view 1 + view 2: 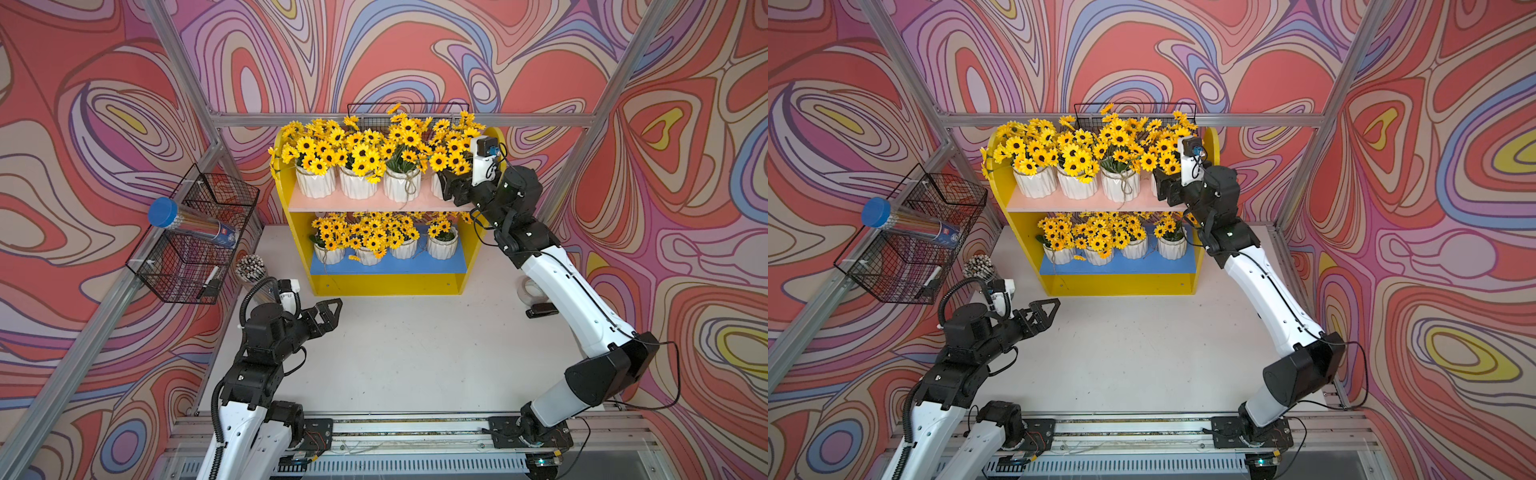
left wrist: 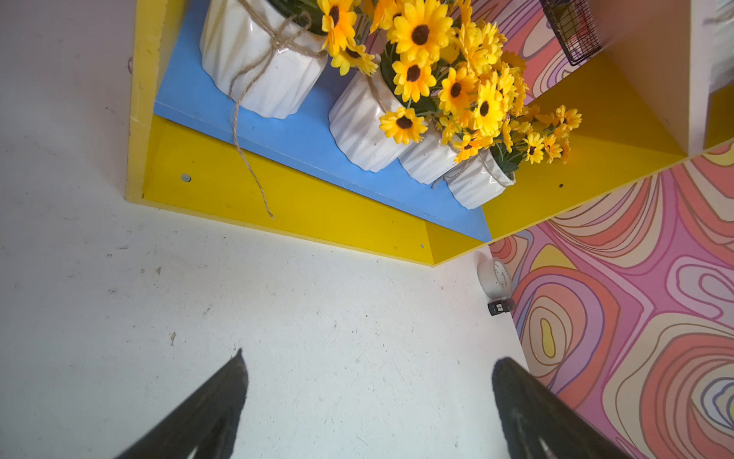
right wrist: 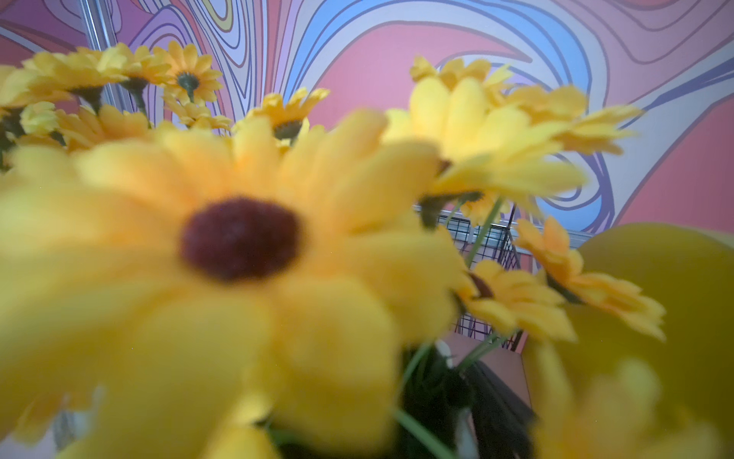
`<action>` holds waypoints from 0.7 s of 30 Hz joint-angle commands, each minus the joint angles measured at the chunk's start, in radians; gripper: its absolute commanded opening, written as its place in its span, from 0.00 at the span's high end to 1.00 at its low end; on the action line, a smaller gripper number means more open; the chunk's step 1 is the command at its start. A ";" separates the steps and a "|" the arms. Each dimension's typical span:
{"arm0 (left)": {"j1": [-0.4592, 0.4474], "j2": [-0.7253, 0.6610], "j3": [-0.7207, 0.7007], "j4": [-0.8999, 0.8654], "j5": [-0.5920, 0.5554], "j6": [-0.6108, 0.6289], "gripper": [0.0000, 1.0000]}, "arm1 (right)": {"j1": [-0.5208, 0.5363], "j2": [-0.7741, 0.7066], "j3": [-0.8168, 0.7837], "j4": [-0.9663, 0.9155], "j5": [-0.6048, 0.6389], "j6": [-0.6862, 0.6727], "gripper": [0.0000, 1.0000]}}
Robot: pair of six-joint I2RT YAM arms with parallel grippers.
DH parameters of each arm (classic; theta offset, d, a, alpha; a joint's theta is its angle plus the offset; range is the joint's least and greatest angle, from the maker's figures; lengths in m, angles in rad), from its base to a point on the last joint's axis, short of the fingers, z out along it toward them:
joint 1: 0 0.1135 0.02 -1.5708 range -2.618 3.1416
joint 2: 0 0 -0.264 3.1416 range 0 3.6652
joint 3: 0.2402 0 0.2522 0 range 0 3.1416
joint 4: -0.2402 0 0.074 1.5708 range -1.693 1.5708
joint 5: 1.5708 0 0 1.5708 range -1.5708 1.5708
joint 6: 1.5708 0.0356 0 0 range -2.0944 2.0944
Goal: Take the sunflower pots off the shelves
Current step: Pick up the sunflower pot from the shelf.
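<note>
left gripper [image 1: 334, 313] spread, idle in front of the shelves [image 1: 386, 284]; right gripper [image 1: 446, 187] at end pot [image 1: 435, 189] on the shelves' top board, jaws wide, can't tell if gripping; risk: tangled flowers tip the neighbour pot [image 1: 401, 185] on pull-out

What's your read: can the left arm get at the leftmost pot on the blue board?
Probably yes. The left tool is open over bare table just before the shelves; nothing stands between it and the leftmost pot on the blue board.
</note>
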 commanded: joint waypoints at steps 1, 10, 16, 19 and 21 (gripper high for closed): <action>-0.005 -0.006 0.033 -0.016 -0.001 0.011 0.03 | -0.015 -0.077 0.015 0.043 0.032 0.004 1.00; -0.004 0.001 0.042 -0.015 0.004 0.008 0.03 | -0.015 -0.129 -0.021 0.051 0.039 -0.002 1.00; -0.005 -0.003 0.055 -0.026 0.002 0.011 0.03 | -0.014 -0.176 -0.061 0.052 0.035 0.013 1.00; -0.005 -0.003 0.061 -0.031 0.001 0.014 0.03 | -0.015 -0.217 -0.103 0.054 0.033 0.027 1.00; -0.005 -0.004 0.065 -0.034 0.000 0.017 0.03 | -0.015 -0.229 -0.118 0.052 0.030 0.029 1.00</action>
